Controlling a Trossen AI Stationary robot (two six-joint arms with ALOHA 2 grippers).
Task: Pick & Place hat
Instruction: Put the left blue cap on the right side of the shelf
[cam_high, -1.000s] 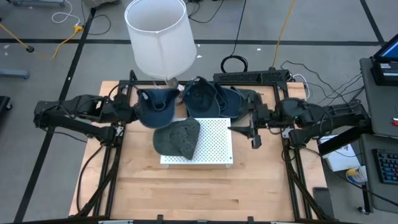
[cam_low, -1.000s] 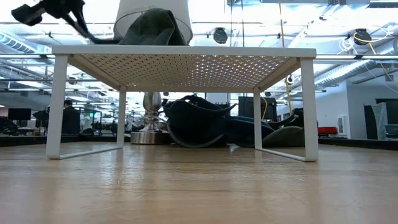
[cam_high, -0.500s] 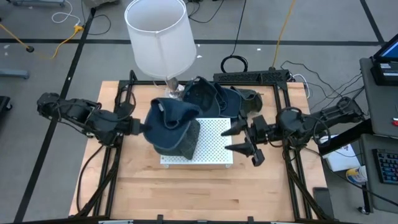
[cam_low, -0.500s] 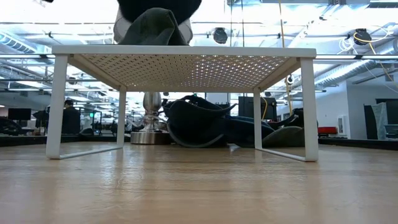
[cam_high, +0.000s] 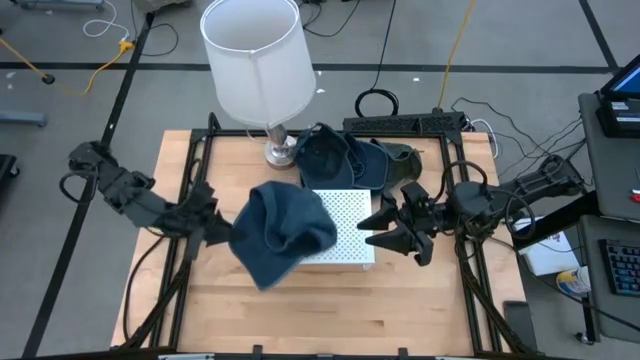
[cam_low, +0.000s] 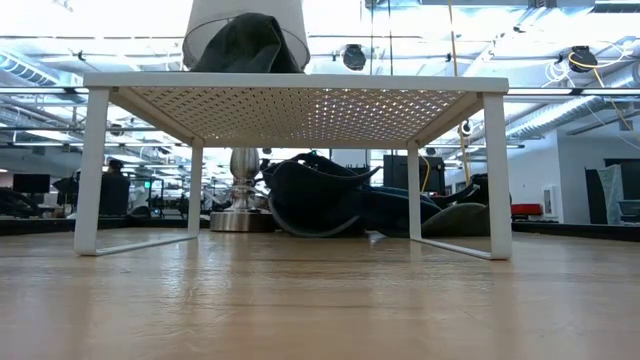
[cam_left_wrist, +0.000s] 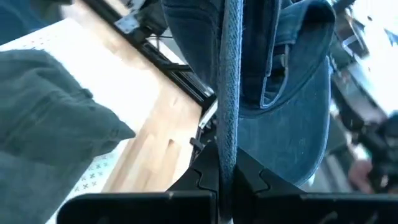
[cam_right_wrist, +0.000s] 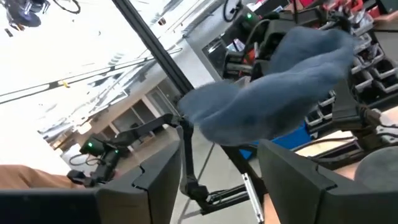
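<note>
wooden table (cam_high: 300, 305) carries a white lampshade (cam_high: 256, 60) at its back edge, then a white perforated rack (cam_high: 350, 222), with a pile of dark caps (cam_high: 345, 158) behind it. blue hat (cam_high: 280, 232) hangs in the air over the rack's left side, its edge pinched in the left gripper (cam_high: 213, 226), fingers pressed together on the fabric. a grey hat (cam_low: 243, 46) rests on the rack. right gripper (cam_high: 385, 230) hovers at the rack's right edge, its 2 fingers spread, apart from the blue hat.
</note>
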